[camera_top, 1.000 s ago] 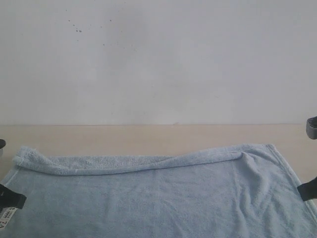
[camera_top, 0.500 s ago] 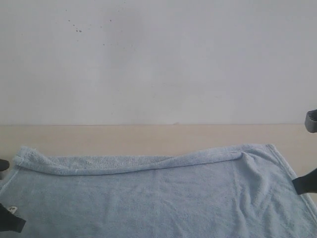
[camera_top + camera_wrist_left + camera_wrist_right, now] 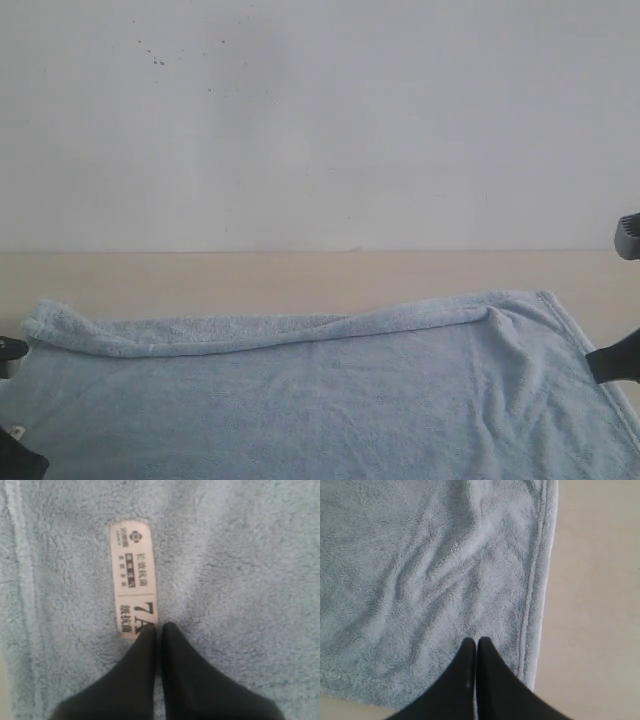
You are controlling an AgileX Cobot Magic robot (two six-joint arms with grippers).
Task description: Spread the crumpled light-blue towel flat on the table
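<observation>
Label: a white sewn-in label (image 3: 134, 580) lies flat on the towel (image 3: 330, 400). It carries dark Chinese characters, a small round logo at one end and a large "7A" at the other. The smaller print is too fine to read. No other writing shows anywhere.

Towel: pale blue terry, lying on the beige table (image 3: 300, 275) and spread across most of the exterior view's width. Its far edge is folded back on itself in a long rolled ridge (image 3: 250, 335) running from the left corner towards the right one. Soft creases run near the right end. A bare strip of table lies between the towel and the white wall (image 3: 320, 120).

Left gripper (image 3: 159, 629): black fingers pressed together with no gap, tips right at the "7A" end of the label and resting on the pile. Whether any cloth is nipped between them cannot be told. It sits at the towel's near-left corner.

Right gripper (image 3: 477, 641): fingers likewise together, tips over the cloth just inside the hemmed edge (image 3: 537, 580), with bare table beyond that hem. No bunched fabric is visible at the tips. It sits at the towel's right side.
</observation>
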